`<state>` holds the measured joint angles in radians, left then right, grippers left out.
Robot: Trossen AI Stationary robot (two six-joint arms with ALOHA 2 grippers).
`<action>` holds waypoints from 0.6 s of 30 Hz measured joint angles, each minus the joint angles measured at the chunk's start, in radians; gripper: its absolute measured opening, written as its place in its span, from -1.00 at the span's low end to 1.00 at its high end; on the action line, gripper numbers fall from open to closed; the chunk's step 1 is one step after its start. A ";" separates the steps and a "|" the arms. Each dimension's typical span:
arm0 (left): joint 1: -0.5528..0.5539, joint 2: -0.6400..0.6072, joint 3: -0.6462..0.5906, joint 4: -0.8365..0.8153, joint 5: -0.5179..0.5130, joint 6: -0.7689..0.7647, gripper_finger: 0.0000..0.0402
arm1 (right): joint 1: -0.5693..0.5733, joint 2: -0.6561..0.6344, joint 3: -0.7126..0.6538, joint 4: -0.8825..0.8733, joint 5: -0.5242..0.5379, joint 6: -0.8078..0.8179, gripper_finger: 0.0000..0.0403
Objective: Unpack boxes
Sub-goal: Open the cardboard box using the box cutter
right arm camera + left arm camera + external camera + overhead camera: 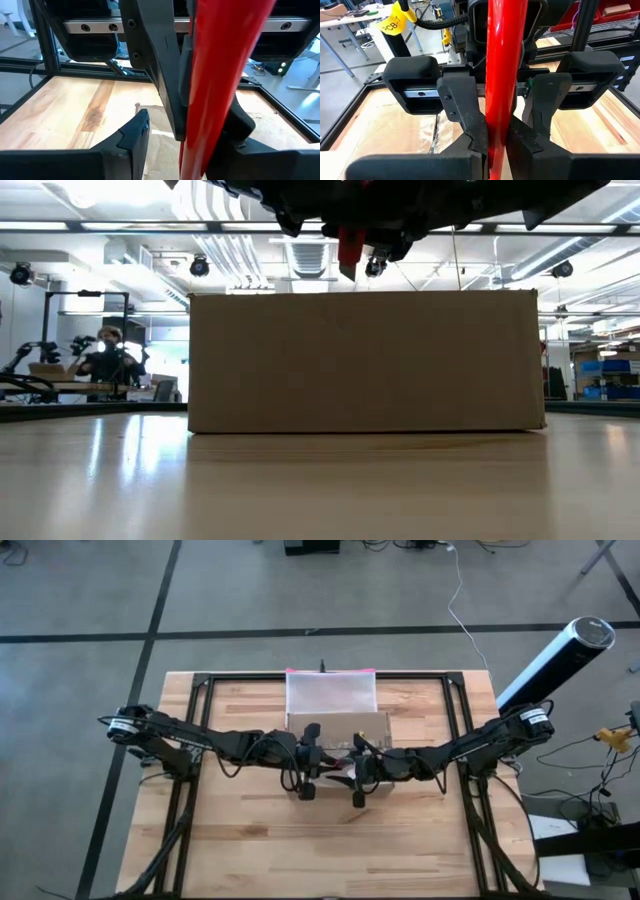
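The brown cardboard box [338, 730] [365, 360] stands flat on the wooden table's middle. Behind it, toward the far edge, is a translucent pouch with a pink edge [331, 692]. Both grippers meet over the box's near top edge, my left gripper [318, 773] coming from the left and my right gripper [354, 776] from the right. Only the left one is shut on one long red tool [343, 778] [504, 75] [220, 85]. In the low view the tool [349, 252] hangs just above the box top. My left gripper pinches the red tool's shaft [186, 125] between its two fingers [159, 70]. The fingers come level from the table's left and lie across the shaft. The tool stands roughly upright, clear of the box. My right gripper has its two fingers open around the same shaft [496, 131], close beside the left gripper's hold. Its fingers come level from the table's right, across the shaft.
Black frame rails [200, 690] run along the table's left, right and far sides. A dark and white cylinder [555, 658] leans past the far right corner. Bare wood [330, 850] lies between the box and the near edge. A person [105, 358] sits far off in the room.
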<state>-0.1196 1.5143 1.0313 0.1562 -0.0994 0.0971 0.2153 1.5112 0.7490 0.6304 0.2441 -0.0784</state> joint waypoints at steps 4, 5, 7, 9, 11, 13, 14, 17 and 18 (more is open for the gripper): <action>0.000 0.000 0.000 0.001 0.002 0.000 -0.86 | 0.000 0.000 0.000 -0.002 0.006 0.000 -0.53; 0.000 0.000 0.000 0.001 0.003 0.000 -0.86 | 0.000 0.000 0.000 -0.003 0.011 0.000 -0.58; -0.001 0.000 0.000 0.001 0.004 -0.001 -0.86 | 0.000 0.000 0.000 -0.007 0.026 0.000 -0.72; -0.001 -0.002 0.000 0.000 0.004 -0.003 -0.86 | 0.000 0.000 0.000 -0.015 0.036 0.000 -0.87; -0.001 -0.004 -0.001 0.000 0.003 -0.001 -0.86 | 0.000 0.000 0.000 -0.018 0.043 -0.001 -0.91; -0.001 -0.006 -0.001 -0.002 0.003 0.000 -0.86 | 0.000 0.000 0.000 -0.019 0.044 0.000 -0.91; -0.001 -0.006 -0.001 -0.002 0.003 0.000 -0.86 | 0.000 0.000 0.000 -0.020 0.045 -0.001 -0.90; -0.001 -0.006 -0.001 -0.002 0.005 0.000 -0.86 | 0.000 0.000 0.000 -0.021 0.045 -0.005 -0.91; -0.001 -0.006 -0.001 -0.002 0.008 0.000 -0.86 | 0.000 0.000 0.000 -0.021 0.045 -0.006 -0.91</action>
<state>-0.1204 1.5079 1.0302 0.1539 -0.0916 0.0971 0.2153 1.5108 0.7490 0.6098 0.2890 -0.0847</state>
